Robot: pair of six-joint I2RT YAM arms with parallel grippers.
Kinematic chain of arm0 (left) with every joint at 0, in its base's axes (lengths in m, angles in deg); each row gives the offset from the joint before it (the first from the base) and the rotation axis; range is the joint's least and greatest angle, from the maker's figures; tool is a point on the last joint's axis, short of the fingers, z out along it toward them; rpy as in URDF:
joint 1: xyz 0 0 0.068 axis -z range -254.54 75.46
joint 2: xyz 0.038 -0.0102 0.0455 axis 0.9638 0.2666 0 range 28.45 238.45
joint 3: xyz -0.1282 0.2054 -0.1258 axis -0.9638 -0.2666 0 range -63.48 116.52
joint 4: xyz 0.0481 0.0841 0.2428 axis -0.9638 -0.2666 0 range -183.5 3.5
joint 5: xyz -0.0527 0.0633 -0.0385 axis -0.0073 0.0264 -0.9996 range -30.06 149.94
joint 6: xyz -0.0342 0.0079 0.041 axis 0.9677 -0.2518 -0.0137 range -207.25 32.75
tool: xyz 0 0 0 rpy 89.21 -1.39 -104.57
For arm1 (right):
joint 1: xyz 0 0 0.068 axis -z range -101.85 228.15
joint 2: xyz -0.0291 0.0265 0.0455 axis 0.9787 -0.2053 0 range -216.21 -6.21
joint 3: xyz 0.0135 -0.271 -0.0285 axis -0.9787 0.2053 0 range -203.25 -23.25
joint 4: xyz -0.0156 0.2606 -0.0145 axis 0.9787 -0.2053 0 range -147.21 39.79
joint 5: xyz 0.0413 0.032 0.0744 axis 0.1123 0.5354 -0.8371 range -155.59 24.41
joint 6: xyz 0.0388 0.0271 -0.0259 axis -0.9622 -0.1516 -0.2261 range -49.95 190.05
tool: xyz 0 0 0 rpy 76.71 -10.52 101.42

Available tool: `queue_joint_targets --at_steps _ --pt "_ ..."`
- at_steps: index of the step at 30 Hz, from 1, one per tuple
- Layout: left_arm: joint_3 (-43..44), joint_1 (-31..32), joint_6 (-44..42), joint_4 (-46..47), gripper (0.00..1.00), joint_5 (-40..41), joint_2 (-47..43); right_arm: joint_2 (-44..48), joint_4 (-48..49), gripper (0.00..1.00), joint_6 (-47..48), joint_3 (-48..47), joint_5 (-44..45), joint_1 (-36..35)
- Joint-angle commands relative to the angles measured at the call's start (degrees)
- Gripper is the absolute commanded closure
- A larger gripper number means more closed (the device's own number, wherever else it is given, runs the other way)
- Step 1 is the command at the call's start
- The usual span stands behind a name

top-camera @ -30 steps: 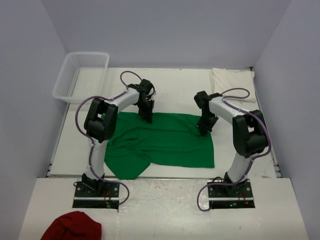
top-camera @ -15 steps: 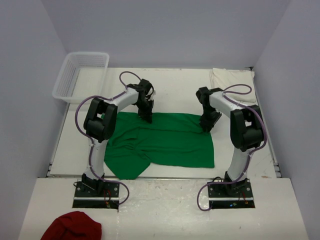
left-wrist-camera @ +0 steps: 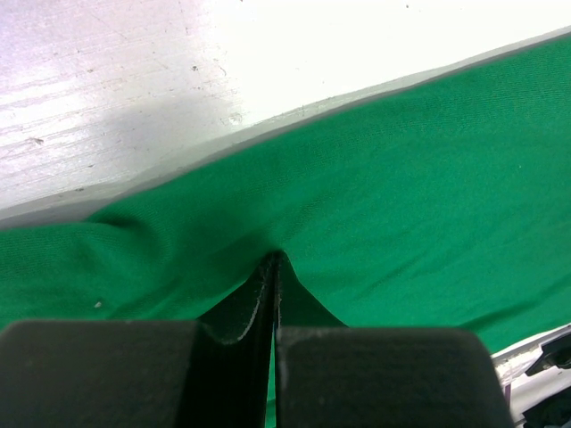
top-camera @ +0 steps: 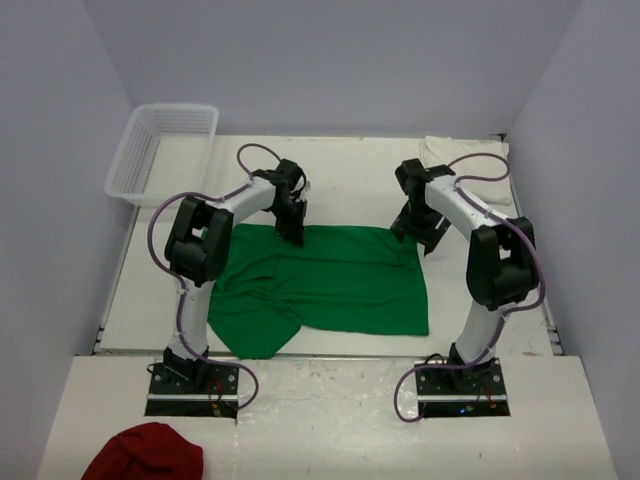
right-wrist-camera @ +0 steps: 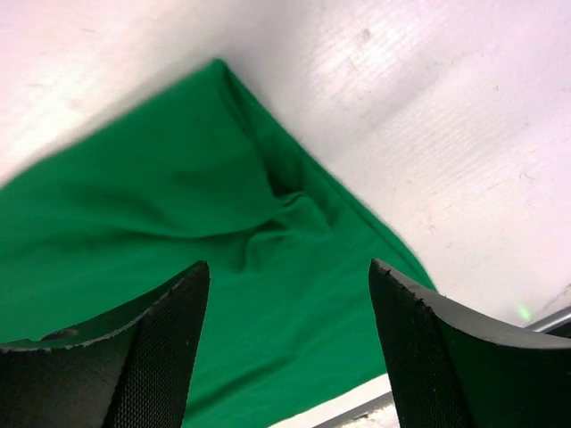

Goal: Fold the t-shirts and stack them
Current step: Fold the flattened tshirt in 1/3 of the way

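While its jaws are pressed together on nothing, the left gripper [left-wrist-camera: 275, 260] rests its tips on the green t-shirt [left-wrist-camera: 393, 187] at its far edge, close to the far left corner. The cloth lies flat under the tips of the closed jaws. The right gripper [right-wrist-camera: 287, 266] stands with its jaws wide apart above the far right corner of the same shirt and holds nothing; a small crumple lies in the cloth below the gap. The green t-shirt lies spread on the white table [top-camera: 350, 180] between the two arms. The cream-white t-shirt [top-camera: 462, 156] lies folded flat at the far right corner, well apart. A white mesh basket [top-camera: 162, 148] occupies the far left corner. A dark red cloth [top-camera: 145, 455] lies near the left arm's base
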Motion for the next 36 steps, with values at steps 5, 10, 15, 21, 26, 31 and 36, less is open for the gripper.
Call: queue_joint_targets --at_steps 5,10,15,21,26,31,36 --pt "-2.6 -0.3 -0.7 -2.1 1.0 2.9 0.0 3.4 0.0 0.29 5.3 -8.5 -0.2 -0.3" --pt "-2.3 -0.3 -0.8 -2.5 1.0 3.0 -0.3 -4.6 0.1 1.0 7.6 -15.3 -3.1 -0.2" --pt "-2.1 -0.3 -0.8 -2.7 1.0 2.9 -0.5 -10.9 -0.3 1.0 8.4 -20.0 -7.5 0.2" --pt "-0.6 -0.3 -1.0 -3.5 1.0 2.7 -0.9 -16.7 -4.2 1.0 8.8 -24.4 -9.4 0.2" --pt "0.4 -0.3 -1.2 -3.6 1.0 4.0 -2.8 -15.8 -4.0 1.0 8.6 -21.4 -10.4 0.1" --pt "3.8 -0.3 -0.9 -4.9 0.94 9.1 -9.4 -18.3 -6.4 1.0 9.2 -23.9 -11.4 0.1" --pt "7.3 -0.4 -1.8 -7.5 0.79 10.9 -11.0 -20.2 -6.3 1.0 9.8 -25.0 -12.0 0.1"
